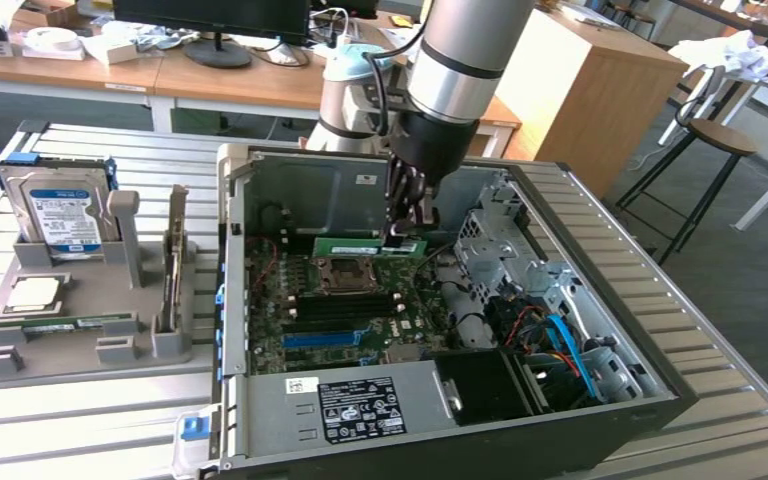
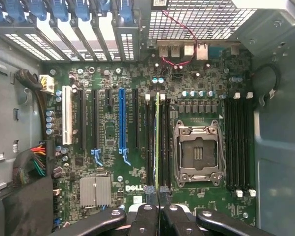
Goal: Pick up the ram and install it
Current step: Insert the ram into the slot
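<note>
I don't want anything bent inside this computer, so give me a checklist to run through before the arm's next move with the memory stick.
1. Grip: fingers shut on the long, thin green circuit-board ram stick: ok.
2. Alignment: stick runs parallel to the black memory slots beside the silver metal processor socket: ok.
3. Seating: stick pressed home in a slot: cannot tell.
4. White slot latches swung open: cannot tell.
5. Thin red cable lies apart from the stick: ok.
</note>
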You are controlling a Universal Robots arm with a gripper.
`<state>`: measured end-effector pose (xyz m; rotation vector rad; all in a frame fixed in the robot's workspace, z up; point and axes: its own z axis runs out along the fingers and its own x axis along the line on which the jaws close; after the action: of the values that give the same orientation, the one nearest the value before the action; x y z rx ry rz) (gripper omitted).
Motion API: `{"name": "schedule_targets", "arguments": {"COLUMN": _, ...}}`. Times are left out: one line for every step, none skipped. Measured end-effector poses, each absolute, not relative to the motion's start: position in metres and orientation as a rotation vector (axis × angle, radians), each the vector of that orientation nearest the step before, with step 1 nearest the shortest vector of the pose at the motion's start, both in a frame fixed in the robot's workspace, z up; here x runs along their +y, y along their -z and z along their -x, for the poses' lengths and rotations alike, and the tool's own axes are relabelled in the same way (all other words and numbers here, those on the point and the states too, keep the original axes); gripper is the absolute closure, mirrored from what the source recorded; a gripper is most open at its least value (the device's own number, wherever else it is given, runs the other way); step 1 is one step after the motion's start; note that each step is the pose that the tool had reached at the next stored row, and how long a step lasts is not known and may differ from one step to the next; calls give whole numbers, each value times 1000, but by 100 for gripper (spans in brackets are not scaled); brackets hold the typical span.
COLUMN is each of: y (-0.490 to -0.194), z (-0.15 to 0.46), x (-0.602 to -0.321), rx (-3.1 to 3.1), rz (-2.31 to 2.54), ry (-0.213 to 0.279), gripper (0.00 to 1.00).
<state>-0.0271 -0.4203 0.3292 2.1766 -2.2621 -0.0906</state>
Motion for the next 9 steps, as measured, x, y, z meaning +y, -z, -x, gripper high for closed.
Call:
{"name": "schedule_targets", "arguments": {"y": -328, "z": 27, "x": -420, "rx": -2262, "rz": -2177, "ry": 91, "gripper": 89}}
{"name": "schedule_targets", "arguments": {"y": -327, "z": 27, "x": -420, "rx": -2262, "rz": -2177, "ry": 91, "gripper": 89}}
{"name": "schedule_targets", "arguments": {"y": -327, "z": 27, "x": -420, "rx": -2262, "rz": -2176, "ry": 91, "gripper": 89}}
{"name": "schedule_targets", "arguments": {"y": -326, "z": 27, "x": -420, "rx": -2262, "rz": -2176, "ry": 91, "gripper": 89}}
{"name": "schedule_targets", "arguments": {"y": -325, "z": 27, "x": -420, "rx": -2262, "rz": -2177, "ry": 90, "gripper": 89}}
{"name": "schedule_targets", "arguments": {"y": -324, "z": 27, "x": -420, "rx": -2262, "rz": -2177, "ry": 91, "gripper": 89}}
{"name": "schedule_targets", "arguments": {"y": -323, "z": 27, "x": -420, "rx": -2262, "rz": -2177, "ry": 91, "gripper": 89}}
{"name": "schedule_targets", "arguments": {"y": -323, "z": 27, "x": -420, "rx": -2262, "rz": -2177, "ry": 91, "gripper": 89}}
{"name": "schedule_targets", "arguments": {"y": -322, "z": 27, "x": -420, "rx": -2262, "rz": -2177, "ry": 91, "gripper": 89}}
